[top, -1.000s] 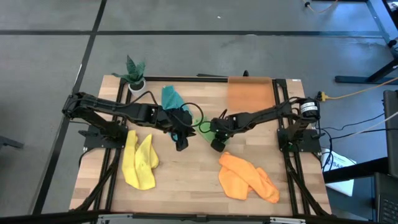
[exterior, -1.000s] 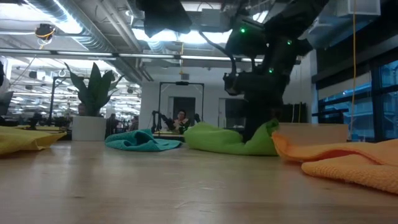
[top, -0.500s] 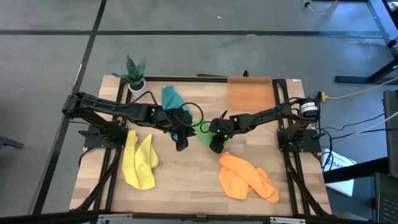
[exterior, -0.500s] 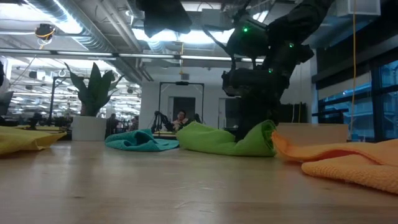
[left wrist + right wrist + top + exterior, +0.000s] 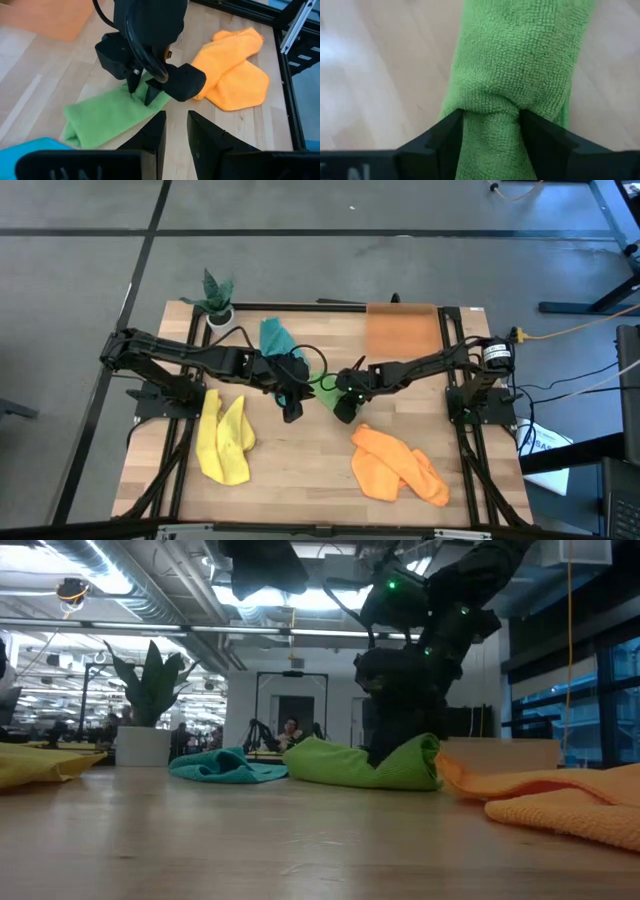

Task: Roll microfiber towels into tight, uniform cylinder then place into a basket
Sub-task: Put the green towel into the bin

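Observation:
The green towel (image 5: 325, 390) lies loosely bunched mid-table, along the wood (image 5: 107, 117). My right gripper (image 5: 491, 135) points steeply down at the end nearest the orange towel (image 5: 398, 465), open, one finger on each side of the cloth. My left gripper (image 5: 176, 125) hangs above the table just left of the green towel (image 5: 291, 412), open a narrow gap with nothing between its fingers. The teal towel (image 5: 275, 338) lies behind, the yellow towel (image 5: 225, 438) at the near left. The basket (image 5: 400, 330) stands at the far right. My right gripper straddles the green towel's end (image 5: 492, 112) with open fingers, and the gathered cloth between them touches both inner sides. The fingers (image 5: 135, 85) come from above, slanting from the table's right, and lie across the towel. The towel rests on the table, slack.
A small potted plant (image 5: 215, 298) stands at the far left corner. Black frame rails (image 5: 465, 450) run along both sides of the table. Bare wood (image 5: 300, 470) lies between the yellow and orange towels at the near edge.
My right gripper has opened where it stood over the green towel's end and has rolled a little. The towel, let go, has settled on the table, its hump still sitting right at the gripper.

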Controlling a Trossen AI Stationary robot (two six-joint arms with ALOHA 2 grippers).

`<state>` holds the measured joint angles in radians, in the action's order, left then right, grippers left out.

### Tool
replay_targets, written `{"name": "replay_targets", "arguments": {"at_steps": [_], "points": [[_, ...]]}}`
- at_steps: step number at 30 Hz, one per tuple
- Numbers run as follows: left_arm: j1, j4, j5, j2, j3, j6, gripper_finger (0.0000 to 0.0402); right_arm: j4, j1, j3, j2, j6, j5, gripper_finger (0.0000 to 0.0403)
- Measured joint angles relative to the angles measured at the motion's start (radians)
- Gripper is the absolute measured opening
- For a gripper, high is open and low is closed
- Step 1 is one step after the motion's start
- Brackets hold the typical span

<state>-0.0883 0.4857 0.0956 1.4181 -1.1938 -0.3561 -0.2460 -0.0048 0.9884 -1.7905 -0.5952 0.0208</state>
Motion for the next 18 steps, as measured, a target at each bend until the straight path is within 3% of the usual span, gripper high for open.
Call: {"name": "replay_targets", "arguments": {"at_steps": [7, 18], "points": [[0.000, 0.000, 0.000, 0.000, 0.000, 0.000, 0.0069, -0.045, -0.002, 0.092, 0.001, 0.024, -0.009, 0.0185], [0.000, 0.000, 0.000, 0.000, 0.000, -0.002, 0.0069, -0.056, -0.002, 0.066, -0.033, 0.024, -0.072, 0.0175]]}}
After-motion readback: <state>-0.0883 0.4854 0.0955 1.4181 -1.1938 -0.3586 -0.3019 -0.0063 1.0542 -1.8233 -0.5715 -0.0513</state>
